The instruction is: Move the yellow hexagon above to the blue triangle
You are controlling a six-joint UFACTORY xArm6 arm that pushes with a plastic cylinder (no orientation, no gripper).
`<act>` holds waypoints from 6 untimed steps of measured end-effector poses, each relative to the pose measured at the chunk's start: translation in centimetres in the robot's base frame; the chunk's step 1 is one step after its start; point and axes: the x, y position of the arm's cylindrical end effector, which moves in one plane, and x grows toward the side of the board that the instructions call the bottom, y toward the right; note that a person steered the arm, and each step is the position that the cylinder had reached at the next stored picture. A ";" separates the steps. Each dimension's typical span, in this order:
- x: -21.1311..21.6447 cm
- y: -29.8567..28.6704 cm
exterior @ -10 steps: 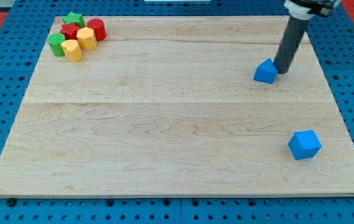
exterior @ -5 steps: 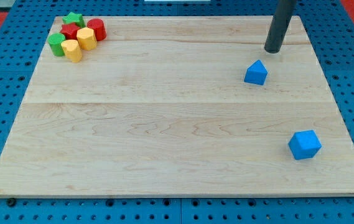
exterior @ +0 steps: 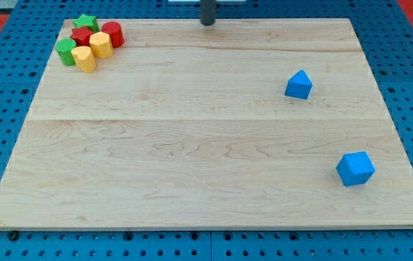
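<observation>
1. Positioned at the view's top edge, my tip (exterior: 207,22) is seen just at the far rim of the wooden board (exterior: 191,167), roughly midway across it. No jaws exist on this rod, so nothing is spread, pressed or pinched; only a blunt end is offered for pushing.
2. No block is touched by the tip. It is placed well apart from every block, between the cluster at the view's top left and the blue triangle (exterior: 298,85) at the right.
3. The yellow hexagon (exterior: 100,45) is found in that tight cluster, touching the red cylinder (exterior: 112,34) on its right and another red block (exterior: 82,36) on its left, whose shape cannot be made out.
4. A second yellow block (exterior: 84,59), a green cylinder (exterior: 66,51) and a green star (exterior: 86,22) are packed around it.
5. The blue triangle is seen alone, with open board above it where the hexagon is judged to belong.
6. A blue cube (exterior: 355,168) lies near the view's bottom right, clear of any likely path.
7. The task is judged not yet begun on the hexagon. Because it is hemmed in by neighbours, an approach from its left side is thought necessary, and neighbours may be dragged along.
</observation>
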 end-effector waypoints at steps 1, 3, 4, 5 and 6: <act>0.0 -3.5; -0.3 -10.3; -0.3 -12.1; -0.3 -8.1; 2.1 3.5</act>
